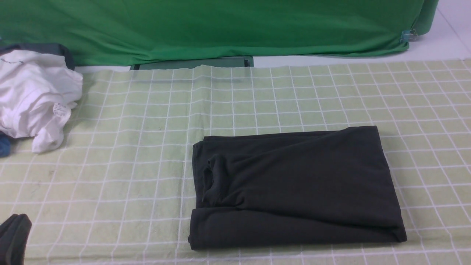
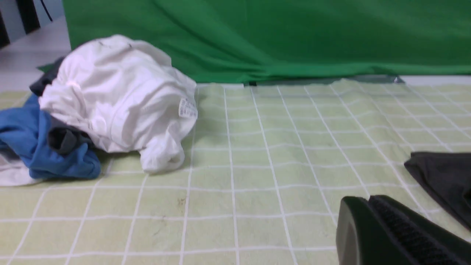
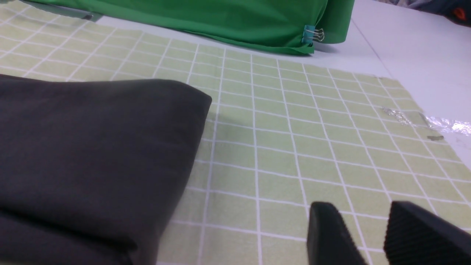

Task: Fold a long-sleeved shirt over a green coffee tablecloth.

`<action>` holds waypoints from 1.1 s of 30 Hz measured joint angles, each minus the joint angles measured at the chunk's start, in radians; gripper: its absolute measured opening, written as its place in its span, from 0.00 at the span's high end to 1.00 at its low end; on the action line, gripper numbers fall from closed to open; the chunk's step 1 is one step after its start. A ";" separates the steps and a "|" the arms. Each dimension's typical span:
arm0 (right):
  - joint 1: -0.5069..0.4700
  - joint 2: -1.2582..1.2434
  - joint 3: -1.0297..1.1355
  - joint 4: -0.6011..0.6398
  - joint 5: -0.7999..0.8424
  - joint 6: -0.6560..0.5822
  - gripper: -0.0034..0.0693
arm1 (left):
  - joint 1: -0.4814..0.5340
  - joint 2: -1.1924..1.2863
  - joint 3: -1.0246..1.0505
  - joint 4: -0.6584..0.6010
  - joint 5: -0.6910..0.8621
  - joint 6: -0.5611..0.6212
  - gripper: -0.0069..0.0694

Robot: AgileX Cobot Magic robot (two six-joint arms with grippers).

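Observation:
The black long-sleeved shirt (image 1: 294, 187) lies folded into a thick rectangle on the pale green grid tablecloth (image 1: 147, 147), right of centre, its collar facing left. My left gripper (image 1: 14, 232) sits at the near left corner, shut and empty, well away from the shirt; in the left wrist view its tips (image 2: 368, 200) press together, a shirt corner (image 2: 441, 176) beyond them. My right gripper (image 3: 362, 208) is out of the front view; in its wrist view the jaws stand apart with only tablecloth (image 3: 294, 129) between them, beside the shirt's edge (image 3: 92, 147).
A heap of clothes lies at the far left: a crumpled white garment (image 1: 33, 99) with a label tag, and blue cloth (image 2: 36, 147) under it. A bright green backdrop (image 1: 220, 29) hangs behind, clipped at its right corner (image 3: 311, 35). Bare white table (image 3: 412, 55) lies past the tablecloth's right edge.

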 joint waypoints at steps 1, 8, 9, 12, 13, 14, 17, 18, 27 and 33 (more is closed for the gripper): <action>0.000 0.000 0.000 0.000 0.000 0.000 0.63 | 0.002 0.000 0.000 0.001 0.001 0.000 0.89; 0.000 0.000 0.000 0.000 0.000 0.000 0.63 | 0.025 0.000 0.000 0.006 0.006 0.001 0.89; 0.000 0.000 0.000 0.000 0.000 0.000 0.63 | 0.025 0.000 0.000 0.006 0.006 0.001 0.89; 0.000 0.000 0.000 0.000 0.000 0.000 0.63 | 0.025 0.000 0.000 0.006 0.006 0.001 0.89; 0.000 0.000 0.000 0.000 0.000 0.000 0.63 | 0.025 0.000 0.000 0.006 0.006 0.001 0.89; 0.000 0.000 0.000 0.000 0.000 0.000 0.63 | 0.025 0.000 0.000 0.006 0.006 0.001 0.89; 0.000 0.000 0.000 0.000 0.000 0.000 0.62 | 0.025 0.000 0.000 0.006 0.006 0.001 0.89; 0.000 0.000 0.000 0.000 0.000 0.000 0.62 | 0.025 0.000 0.000 0.006 0.006 0.001 0.89; 0.000 0.000 0.000 0.000 0.000 0.000 0.62 | 0.025 0.000 0.000 0.006 0.006 0.001 0.89; 0.000 0.000 0.000 0.000 0.000 0.000 0.62 | 0.025 0.000 0.000 0.006 0.006 0.001 0.89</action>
